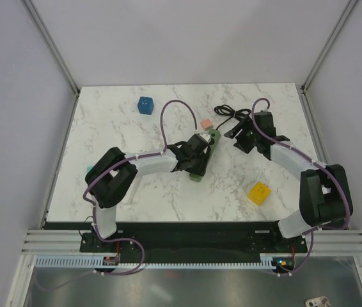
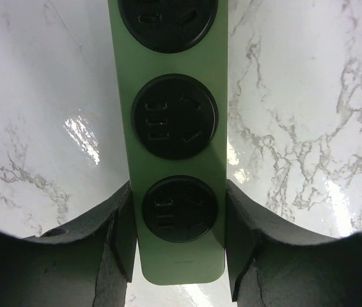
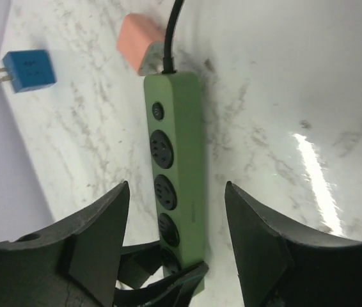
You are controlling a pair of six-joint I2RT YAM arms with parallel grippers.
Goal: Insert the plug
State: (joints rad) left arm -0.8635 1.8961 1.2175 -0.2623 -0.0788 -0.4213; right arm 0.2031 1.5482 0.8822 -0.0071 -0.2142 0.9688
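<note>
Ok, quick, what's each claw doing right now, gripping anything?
Left gripper: closed on the green power strip.
Right gripper: open, holding nothing.

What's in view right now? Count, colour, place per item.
power strip: one, green, table centre
cable: one, black, looped by the strip's far end
cube: one, blue, far left
pink block: one, pink, beside the strip's far end
yellow block: one, yellow, near right
small item: one, teal, left edge, mostly hidden
table: one, white marble
left claw: one, black, closed on the strip's near end
right claw: one, black, open, empty, right of the strip
</note>
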